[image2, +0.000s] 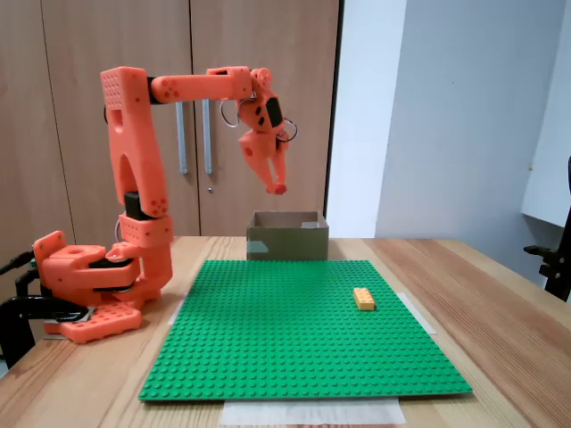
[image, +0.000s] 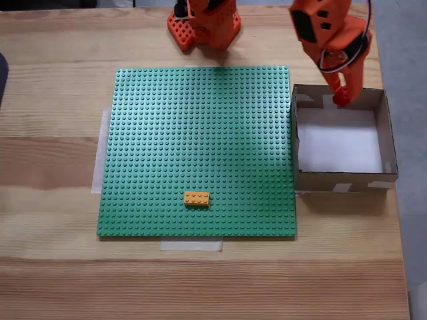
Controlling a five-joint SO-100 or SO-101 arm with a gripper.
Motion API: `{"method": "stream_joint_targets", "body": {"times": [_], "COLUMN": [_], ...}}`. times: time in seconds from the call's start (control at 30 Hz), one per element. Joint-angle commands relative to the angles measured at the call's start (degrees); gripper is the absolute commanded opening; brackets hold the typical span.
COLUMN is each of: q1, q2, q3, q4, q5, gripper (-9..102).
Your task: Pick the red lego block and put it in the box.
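One orange end effector (image2: 277,187) above the cardboard box (image: 386,137), fingers nearly together, holding a small red piece, orange-yellow brick (image: 196,198) on green baseplate (image: 200,133)

Your gripper (image: 341,100) hangs at the far edge of the box (image: 340,181), fingertips pointing down; the jaws are nearly closed, holding a small red piece. The box sits at the right of a fixed view, touching the right edge of the green baseplate (image: 200,133), its white bottom bare where visible. An orange-yellow brick (image: 196,198) lies on the baseplate near its front edge. Pale tape strips (image: 191,245) show at the baseplate's left and front edges. The arm's base (image: 203,23) stands behind the baseplate on the wooden table (image: 53,267).
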Motion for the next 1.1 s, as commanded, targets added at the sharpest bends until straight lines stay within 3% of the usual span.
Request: {"method": "stream_joint_targets", "body": {"times": [0.0,1.07], "q1": [-0.18,3.16], "q2": [-1.49,-17.40], "q3": [-3.78,-8.17], "q4": [0.70,-3.16], "q5": [0.53,3.60], "gripper": [-1,-1]}}
